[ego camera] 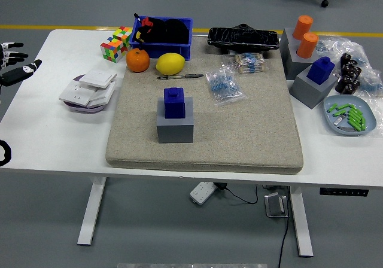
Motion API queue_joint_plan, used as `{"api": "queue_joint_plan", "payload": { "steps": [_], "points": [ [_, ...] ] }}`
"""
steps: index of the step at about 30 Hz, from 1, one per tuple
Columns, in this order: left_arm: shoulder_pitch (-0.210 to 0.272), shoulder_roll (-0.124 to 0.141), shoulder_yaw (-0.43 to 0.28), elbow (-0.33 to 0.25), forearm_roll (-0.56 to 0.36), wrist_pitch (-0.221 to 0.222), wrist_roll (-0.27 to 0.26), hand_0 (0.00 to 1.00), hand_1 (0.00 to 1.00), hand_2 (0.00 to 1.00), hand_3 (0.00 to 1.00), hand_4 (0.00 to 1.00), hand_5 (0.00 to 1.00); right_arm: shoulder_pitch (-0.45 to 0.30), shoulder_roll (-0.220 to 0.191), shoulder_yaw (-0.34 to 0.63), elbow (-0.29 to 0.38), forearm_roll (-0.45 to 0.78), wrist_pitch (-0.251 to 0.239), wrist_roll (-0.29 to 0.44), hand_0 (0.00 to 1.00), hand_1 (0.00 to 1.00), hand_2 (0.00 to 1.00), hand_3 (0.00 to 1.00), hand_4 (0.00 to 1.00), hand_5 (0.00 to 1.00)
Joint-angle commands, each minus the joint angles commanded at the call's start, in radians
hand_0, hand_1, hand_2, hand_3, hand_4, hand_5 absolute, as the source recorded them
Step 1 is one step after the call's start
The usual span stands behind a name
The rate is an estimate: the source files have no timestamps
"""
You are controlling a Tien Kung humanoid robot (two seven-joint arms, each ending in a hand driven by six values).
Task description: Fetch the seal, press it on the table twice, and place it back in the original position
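A blue seal [174, 103] stands upright in a grey block holder [175, 126] on the beige mat [239, 130], left of its middle. My left hand [14, 61] shows only at the far left edge, well away from the seal, its fingers spread and holding nothing. Nothing of my right arm appears. A second blue seal [322, 69] sits in another grey holder [311, 88] at the right, with two orange seals [305, 36] behind it.
Along the back stand a colour cube [116, 43], an orange [138, 60], a lemon [170, 63], a blue bin [163, 32], a pen [181, 76] and small bags [224, 84]. White sockets [88, 89] lie left of the mat. A grey-blue dish [349, 115] sits right.
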Motion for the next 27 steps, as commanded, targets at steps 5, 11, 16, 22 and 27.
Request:
{"api": "queue_joint_plan", "payload": {
  "steps": [5,11,16,22,27],
  "points": [
    [0.002,0.000,0.004,-0.002,0.004,0.000,0.002,0.694,0.637,0.588,0.700,0.831,0.145,-0.002,0.000,-0.005,0.000,0.000,-0.001,0.001,0.749,0.694,0.675,0.629,0.760,0.524],
    [0.005,-0.001,0.005,0.000,0.001,0.000,0.002,0.691,0.636,0.588,0.699,0.827,0.145,-0.003,0.001,-0.004,0.000,-0.002,-0.001,0.001,0.748,0.694,0.675,0.627,0.756,0.527],
    [0.006,-0.003,0.008,0.004,-0.006,0.000,0.002,0.691,0.636,0.588,0.699,0.827,0.145,-0.003,0.002,-0.003,0.000,-0.003,-0.002,0.001,0.748,0.694,0.675,0.627,0.756,0.527],
    [0.008,-0.006,0.003,0.002,-0.001,-0.002,0.002,0.692,0.637,0.588,0.700,0.823,0.145,-0.008,0.004,-0.003,0.000,-0.002,-0.002,0.000,0.748,0.694,0.675,0.627,0.753,0.523],
    [0.011,-0.009,-0.001,0.004,-0.003,-0.001,-0.001,0.689,0.637,0.587,0.700,0.818,0.146,-0.014,0.005,0.004,0.000,-0.006,-0.003,0.000,0.747,0.692,0.674,0.627,0.752,0.522]
  ]
}}
